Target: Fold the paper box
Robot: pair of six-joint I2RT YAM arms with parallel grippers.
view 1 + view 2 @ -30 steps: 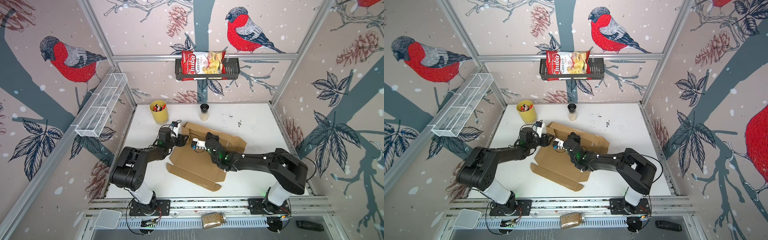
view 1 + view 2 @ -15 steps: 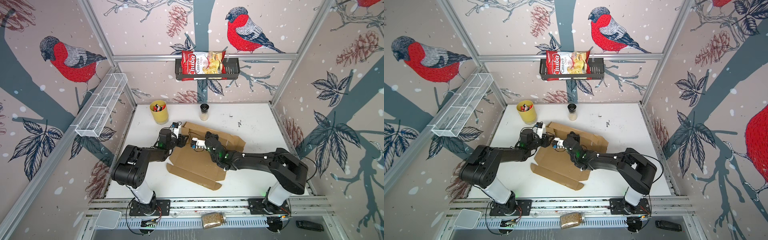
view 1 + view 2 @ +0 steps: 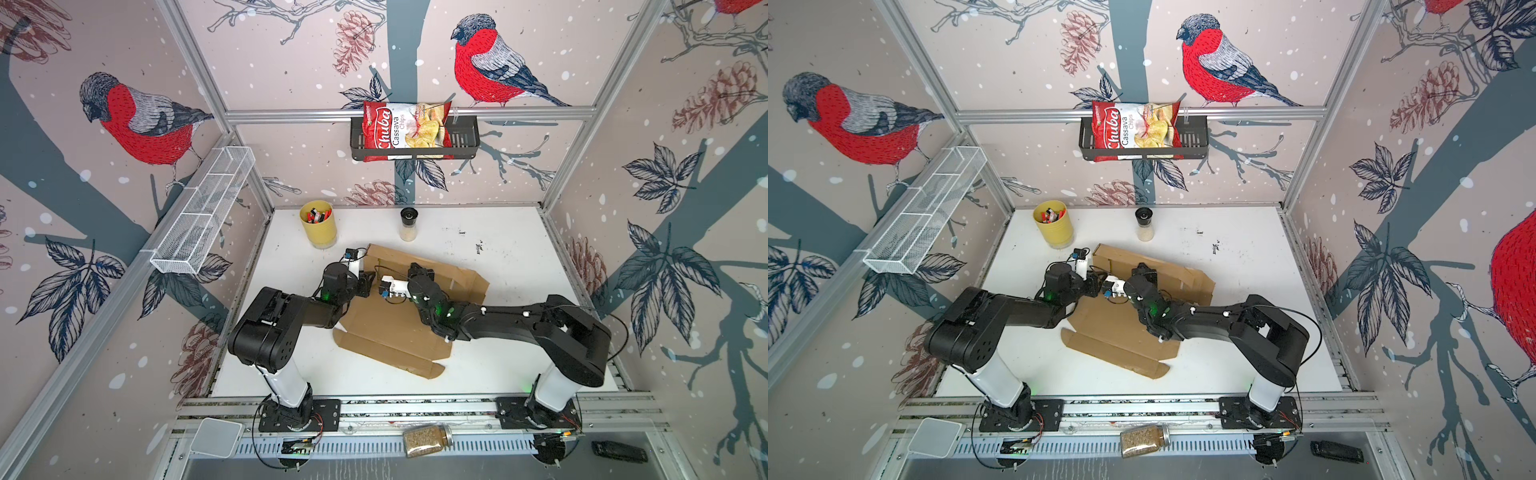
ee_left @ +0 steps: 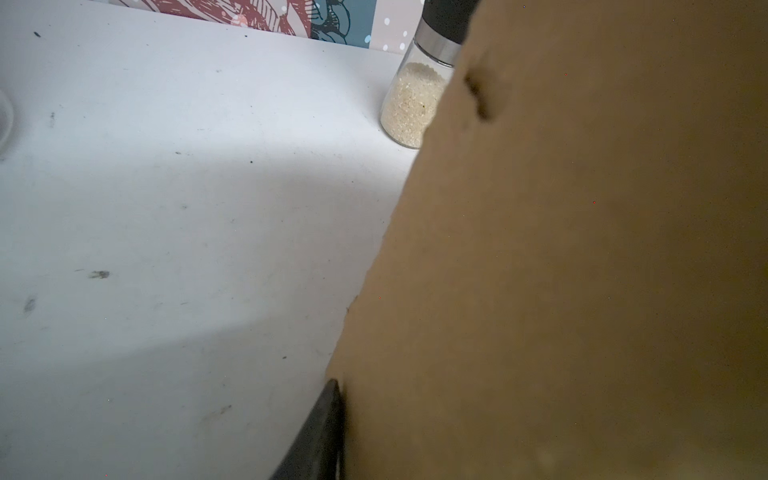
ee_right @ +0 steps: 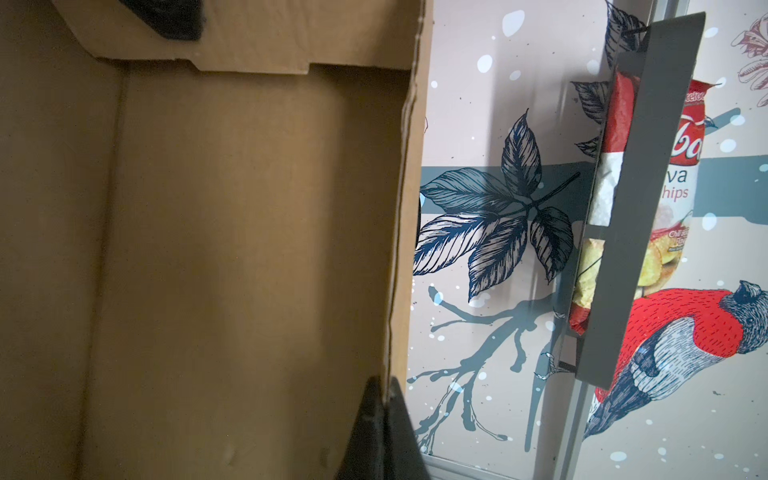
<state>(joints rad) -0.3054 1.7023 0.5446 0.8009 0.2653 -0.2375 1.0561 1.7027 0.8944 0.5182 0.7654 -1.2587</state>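
Observation:
The paper box [image 3: 395,328] [image 3: 1113,328] is a brown cardboard sheet lying mid-table, its far panels raised. My right gripper [image 5: 384,386] is shut on the edge of a raised wall [image 5: 249,228]; in both top views it [image 3: 419,268] [image 3: 1144,270] sits over the box's far half. My left gripper [image 3: 368,284] [image 3: 1094,286] is at the box's left flap. In the left wrist view one finger [image 4: 324,428] lies flat against the cardboard face [image 4: 582,249], which hides the other finger.
A yellow cup of pens [image 3: 318,228] and a glass grinder [image 3: 408,224] [image 4: 411,104] stand behind the box. A chip bag in a black basket [image 3: 405,129] hangs on the back wall and a wire shelf [image 3: 203,216] on the left wall. A jar [image 3: 428,438] lies on the front rail.
My left gripper has edged in against the box's left flap. The right gripper keeps its hold on the raised wall and the box has barely shifted.

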